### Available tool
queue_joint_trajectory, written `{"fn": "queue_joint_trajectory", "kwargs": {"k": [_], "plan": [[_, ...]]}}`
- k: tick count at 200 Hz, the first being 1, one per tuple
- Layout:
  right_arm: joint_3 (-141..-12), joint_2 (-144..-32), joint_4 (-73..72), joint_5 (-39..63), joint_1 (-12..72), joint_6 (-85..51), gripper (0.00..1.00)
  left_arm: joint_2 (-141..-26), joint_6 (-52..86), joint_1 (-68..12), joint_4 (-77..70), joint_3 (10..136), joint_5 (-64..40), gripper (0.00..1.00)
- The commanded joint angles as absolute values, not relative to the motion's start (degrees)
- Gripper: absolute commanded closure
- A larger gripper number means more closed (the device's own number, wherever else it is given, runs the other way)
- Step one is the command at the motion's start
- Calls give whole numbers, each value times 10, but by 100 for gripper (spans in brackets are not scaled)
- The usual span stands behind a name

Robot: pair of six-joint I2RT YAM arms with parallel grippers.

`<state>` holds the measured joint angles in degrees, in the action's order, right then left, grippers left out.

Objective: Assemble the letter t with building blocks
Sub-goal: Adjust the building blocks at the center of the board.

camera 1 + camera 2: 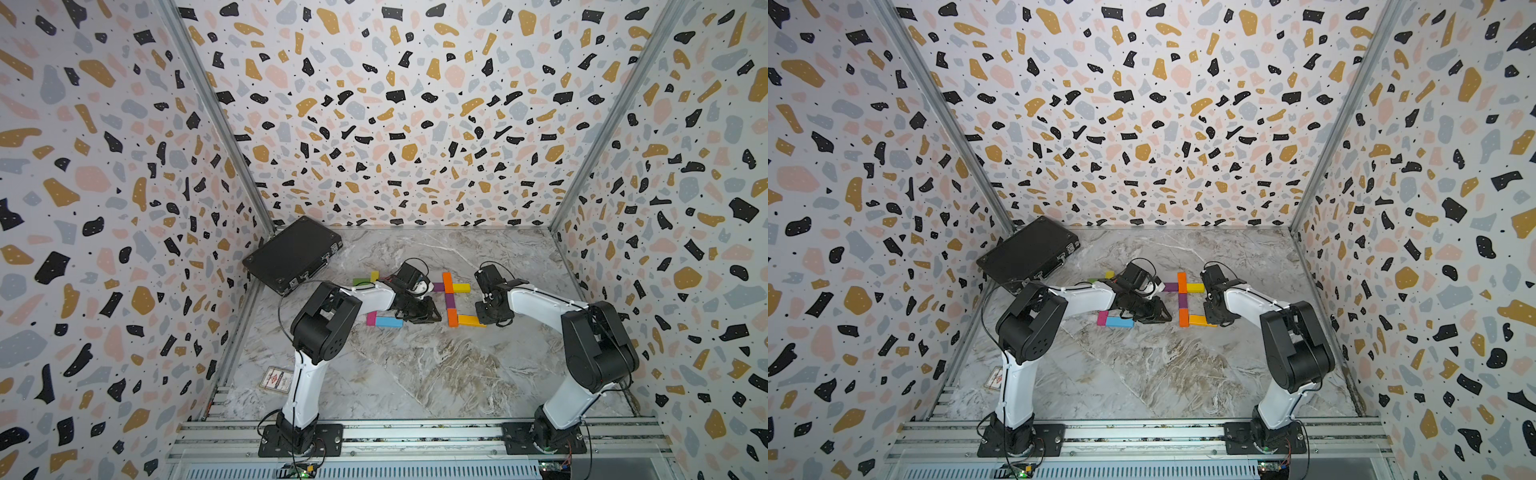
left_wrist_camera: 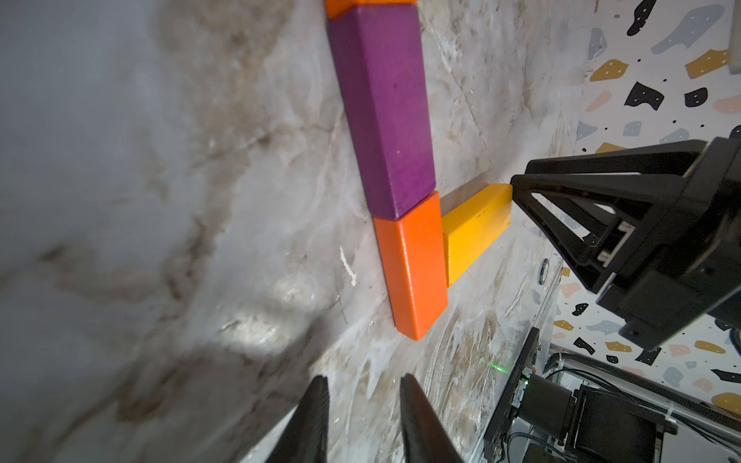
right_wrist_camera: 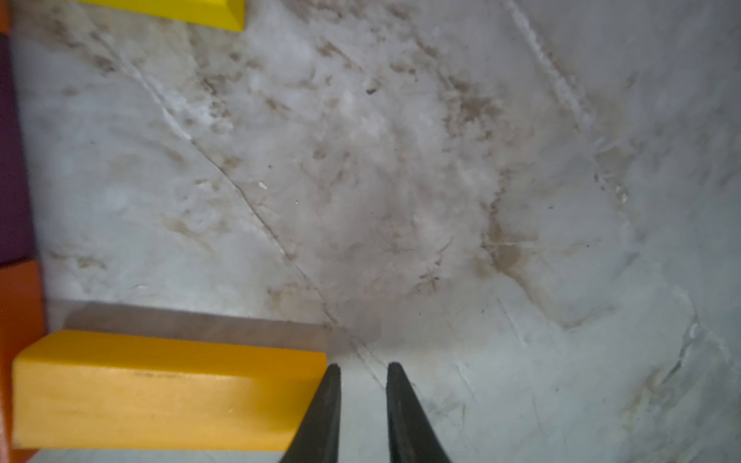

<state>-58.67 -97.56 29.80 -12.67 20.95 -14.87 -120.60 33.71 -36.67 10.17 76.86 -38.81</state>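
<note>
As the left arm (image 1: 365,296) hides some blocks (image 1: 360,281), a black case (image 1: 291,253) sits behind.

Marble tabletop (image 1: 415,374): blocks (image 1: 450,300), case (image 1: 291,253), card (image 1: 276,379)

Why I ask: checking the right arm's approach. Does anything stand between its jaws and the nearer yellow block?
Nothing visible does. The right gripper is at the free end of the yellow block; one jaw tip appears to touch it, and only bare table shows between the slightly parted jaws.
</note>
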Motion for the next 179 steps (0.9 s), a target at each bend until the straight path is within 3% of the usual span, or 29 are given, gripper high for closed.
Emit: {"fn": "queue_joint_trajectory", "kwargs": {"k": [1,179], "plan": [[-605,-975,298,-126,207,-143,76,-1216,347,-372,76,785,-403,68],[-609,-977,293,-145,207,-122,75,-1237,399,-384,21,788,-430,68]]}}
